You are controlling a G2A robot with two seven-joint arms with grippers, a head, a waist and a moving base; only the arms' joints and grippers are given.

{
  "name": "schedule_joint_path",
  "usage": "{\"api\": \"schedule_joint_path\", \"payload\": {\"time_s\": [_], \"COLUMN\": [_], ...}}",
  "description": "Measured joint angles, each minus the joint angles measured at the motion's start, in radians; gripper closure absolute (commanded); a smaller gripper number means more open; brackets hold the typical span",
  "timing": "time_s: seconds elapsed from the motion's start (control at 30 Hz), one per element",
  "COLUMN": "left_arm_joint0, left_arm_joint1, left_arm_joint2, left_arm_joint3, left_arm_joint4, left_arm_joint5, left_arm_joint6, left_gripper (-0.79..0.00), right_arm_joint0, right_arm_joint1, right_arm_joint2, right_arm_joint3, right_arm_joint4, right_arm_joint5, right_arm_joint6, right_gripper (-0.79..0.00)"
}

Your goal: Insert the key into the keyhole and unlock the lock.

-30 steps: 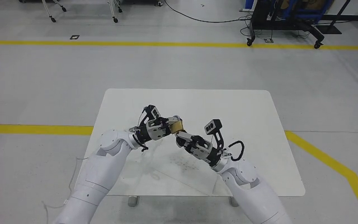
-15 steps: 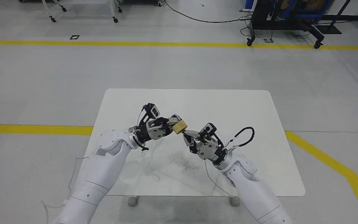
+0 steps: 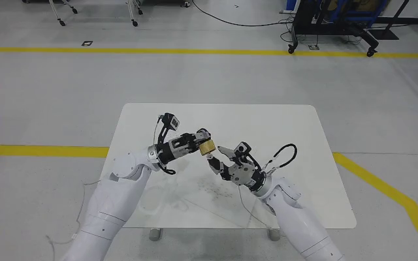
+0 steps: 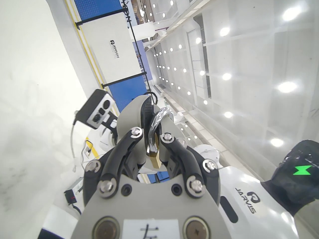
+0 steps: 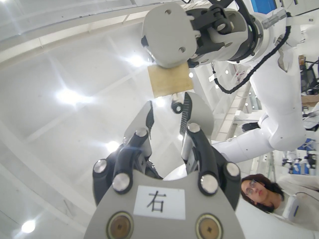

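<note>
A: Claws first: rt claw partly open, gripping nothing.
B: Copy. Anything betw. the fingers?
A: Yes, key, sitting in the gap, much closer to one ribbed finger than the other. Touching it or not: can't tell.
B: And the key's other end?
A: Up against lock, sticking out of the brass edge facing rt claw, round head w/ hole pointing back at rt claw. Looks seated in keyhole; keyhole itself hidden.
B: Lock resting on anything?
A: No. Pinched in L claw, held in mid-air. Clamped tight, pads flat on both faces, silver shackle betw. the pads, brass body poking out sideways toward rt claw.
B: Shackle popped?
A: Can't tell, one leg hidden behind a finger.
B: From the top cam?
A: Both claws tip to tip over approx. middle of table, lock just beside rt claw's tips, clear of the tabletop. Dark scuffs on the white top, nearer the robot.
B: Farther out?
A: Grey floor past the table, yellow floor line running straight across, then black wheeled frame off in the far corner.
</note>
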Motion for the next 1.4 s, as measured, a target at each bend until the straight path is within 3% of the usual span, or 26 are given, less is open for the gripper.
{"api": "schedule_joint_path", "payload": {"time_s": [0.13,0.3,0.5,0.73,0.97,1.0,1.1,1.13,1.17,1.4], "left_arm_joint0": [0.009,0.003,0.011,-0.012,-0.019,-0.017,-0.014,-0.015,-0.016,-0.011], "left_arm_joint1": [0.003,0.011,0.011,0.018,0.017,0.017,0.018,0.018,0.018,0.021], "left_arm_joint2": [0.023,0.06,0.114,0.191,0.234,0.241,0.25,0.251,0.251,0.226], "left_arm_joint3": [-0.03,-0.054,-0.098,-0.098,-0.104,-0.105,-0.102,-0.101,-0.101,-0.108], "left_arm_joint4": [0.125,0.316,0.429,0.574,0.687,0.701,0.712,0.719,0.728,0.73], "left_arm_joint5": [0.002,0.055,0.126,0.21,0.34,0.363,0.399,0.404,0.408,0.391], "left_arm_joint6": [0.02,0.007,0.004,-0.146,-0.104,-0.108,-0.113,-0.109,-0.099,-0.02], "left_gripper": [0.0,0.0,0.0,0.0,0.0,-0.049,-0.422,-0.739,-0.785,-0.785], "right_arm_joint0": [-0.044,-0.136,-0.255,-0.267,-0.267,-0.267,-0.267,-0.267,-0.267,-0.267], "right_arm_joint1": [0.016,0.041,0.058,0.059,0.059,0.059,0.059,0.059,0.059,0.059], "right_arm_joint2": [0.067,0.232,0.41,0.427,0.427,0.427,0.427,0.427,0.427,0.427], "right_arm_joint3": [-0.064,-0.166,-0.267,-0.276,-0.276,-0.276,-0.276,-0.276,-0.276,-0.276], "right_arm_joint4": [-0.143,-0.216,-0.24,-0.248,-0.248,-0.248,-0.248,-0.248,-0.248,-0.248], "right_arm_joint5": [-0.137,-0.249,-0.332,-0.341,-0.341,-0.341,-0.341,-0.341,-0.341,-0.341], "right_arm_joint6": [0.002,-0.02,-0.079,-0.087,-0.087,-0.087,-0.087,-0.087,-0.087,-0.087], "right_gripper": [-0.785,-0.785,-0.785,-0.785,-0.785,-0.785,-0.785,-0.785,-0.785,-0.785]}}
